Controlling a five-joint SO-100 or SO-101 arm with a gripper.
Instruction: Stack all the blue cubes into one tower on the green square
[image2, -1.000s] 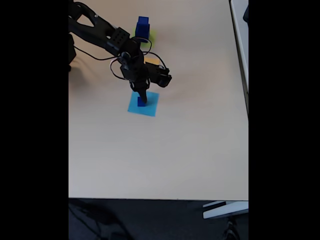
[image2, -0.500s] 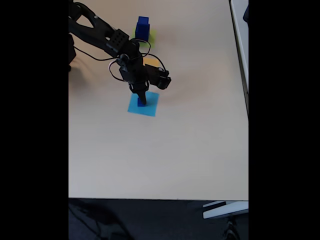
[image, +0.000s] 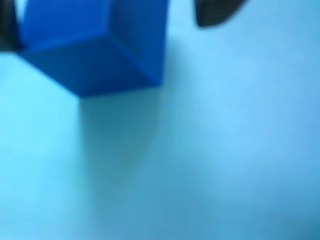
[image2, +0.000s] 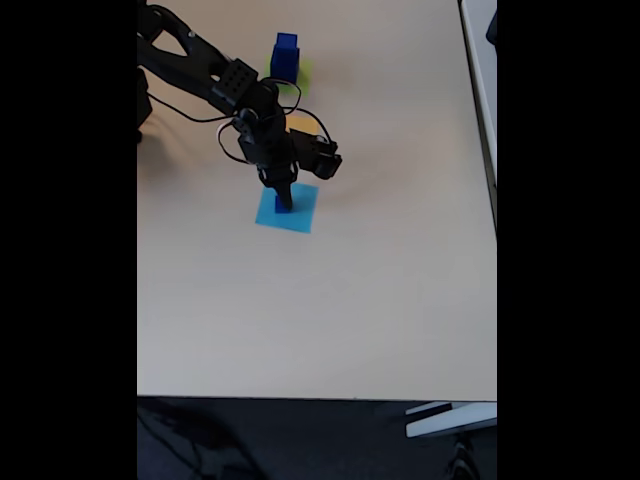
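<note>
wrist view: I see a small blue cube (image: 95, 45) at top left, close to the lens, sitting on the light-blue square (image: 225, 150). One dark fingertip (image: 215, 12) shows at the top edge right of the cube, and a dark sliver at the left edge. Picture is blurred.

gripper state, wrist view: the cube sits between the two dark tips, with light-blue visible between the cube and the right tip. I can't tell if the jaws are closed on it or just straddling it.

fixed view: my arm reaches down from the top left; the gripper (image2: 284, 200) points down onto the light-blue square (image2: 300, 212), right at the small cube (image2: 284, 205).

tower: a stack of blue cubes (image2: 285, 57) stands on the green square (image2: 303, 68), near the top of the table (image2: 350, 320), well apart from the gripper.

orange square (image2: 305, 124): a sliver shows beside the arm, between the two other squares.

key relation: from the gripper, the tower lies toward the top of the fixed view, almost straight up, back toward the arm base.

my read: a pick of this cube is in hand; I judge the next move needs a firm grip, a lift, then a carry past the orange square to the top of the tower.

risk: the cube is small and the tower narrow, so it could slip or be knocked.
</note>
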